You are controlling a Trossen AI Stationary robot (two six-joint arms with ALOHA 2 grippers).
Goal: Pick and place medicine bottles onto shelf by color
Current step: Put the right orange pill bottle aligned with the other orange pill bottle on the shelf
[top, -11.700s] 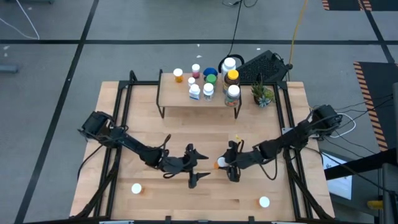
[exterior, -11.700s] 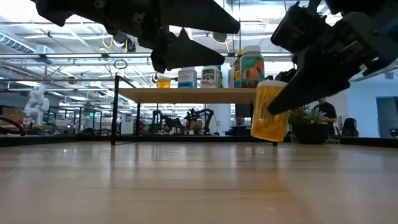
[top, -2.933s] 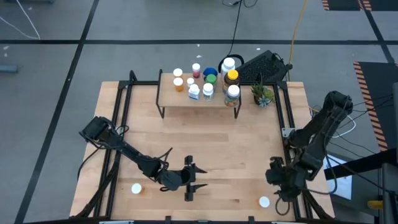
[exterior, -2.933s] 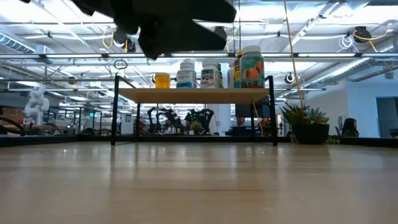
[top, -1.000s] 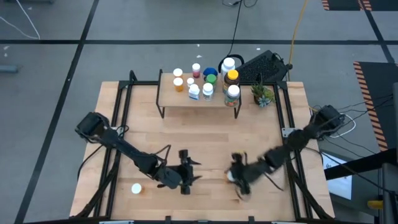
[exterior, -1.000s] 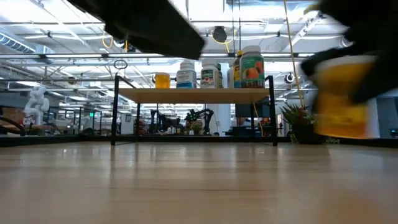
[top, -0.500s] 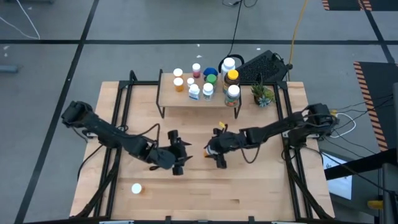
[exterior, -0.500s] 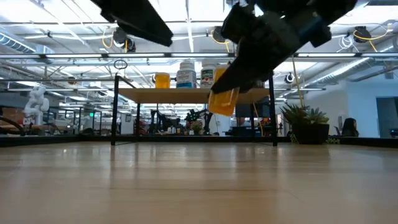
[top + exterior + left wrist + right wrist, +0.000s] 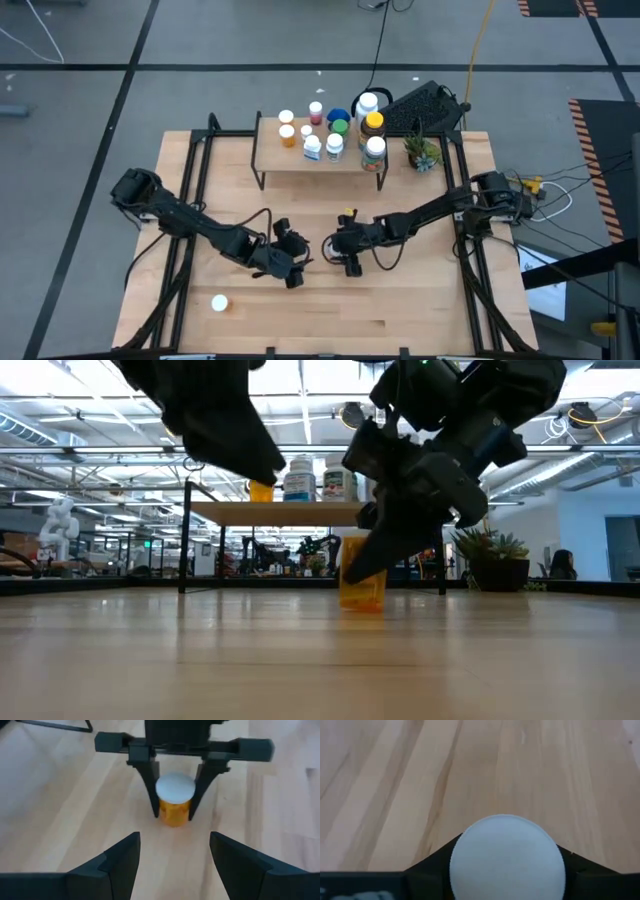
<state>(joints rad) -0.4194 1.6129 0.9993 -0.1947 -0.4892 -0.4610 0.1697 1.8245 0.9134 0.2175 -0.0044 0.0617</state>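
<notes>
**Orange bottle set down mid-table in the right gripper's grasp**

Orange and white-capped, the bottle [image 9: 174, 802] stood upright on the wooden table [image 9: 420, 290], clamped between the right gripper's [image 9: 340, 248] fingers [image 9: 151, 787], in front of the shelf [image 9: 300, 163] with its row of bottles. The left gripper [image 9: 290, 262] hovered just beside, facing it, jaws spread wide and empty. Another orange bottle [image 9: 219, 303] lay near the table's front left corner.

A robotics lab or industrial hall: grey taped floor [image 9: 200, 40], ceiling trusses [image 9: 90, 420] with strip lights, other robot arms [image 9: 60, 525] standing behind the surface.
</notes>
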